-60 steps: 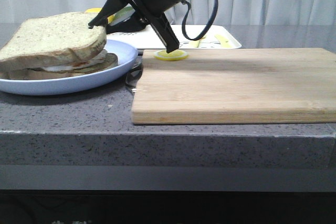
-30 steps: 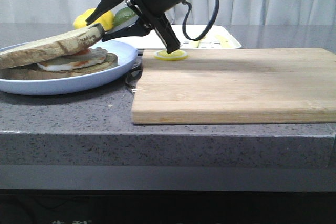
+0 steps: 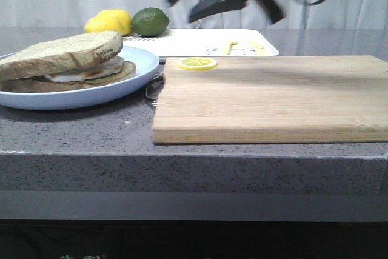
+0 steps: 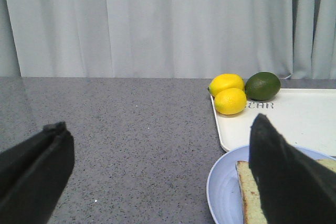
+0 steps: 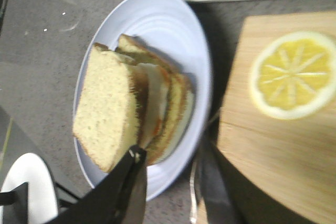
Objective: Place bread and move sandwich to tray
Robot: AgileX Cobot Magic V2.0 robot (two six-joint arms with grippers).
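The bread (image 3: 66,53) lies slightly tilted on the egg and lower slice, and together they make the sandwich (image 3: 91,72) on the round pale-blue plate (image 3: 79,96). My right gripper (image 3: 182,7) is open and empty, blurred, high above the white tray (image 3: 182,43) behind the plate. In the right wrist view the gripper (image 5: 170,182) hangs open over the plate's edge, beside the bread (image 5: 102,111). My left gripper (image 4: 157,166) is open wide and empty over bare counter, with the bread's edge (image 4: 249,195) and the tray (image 4: 294,124) beside it.
A wooden cutting board (image 3: 273,98) fills the right, with a lemon slice (image 3: 197,63) at its far left corner. Two lemons (image 3: 109,21) and a lime (image 3: 150,21) sit by the tray. A metal utensil (image 3: 154,86) lies between plate and board.
My right gripper has let go of the bread, which now rests on the egg. The gripper has opened, risen and swung away to the right.
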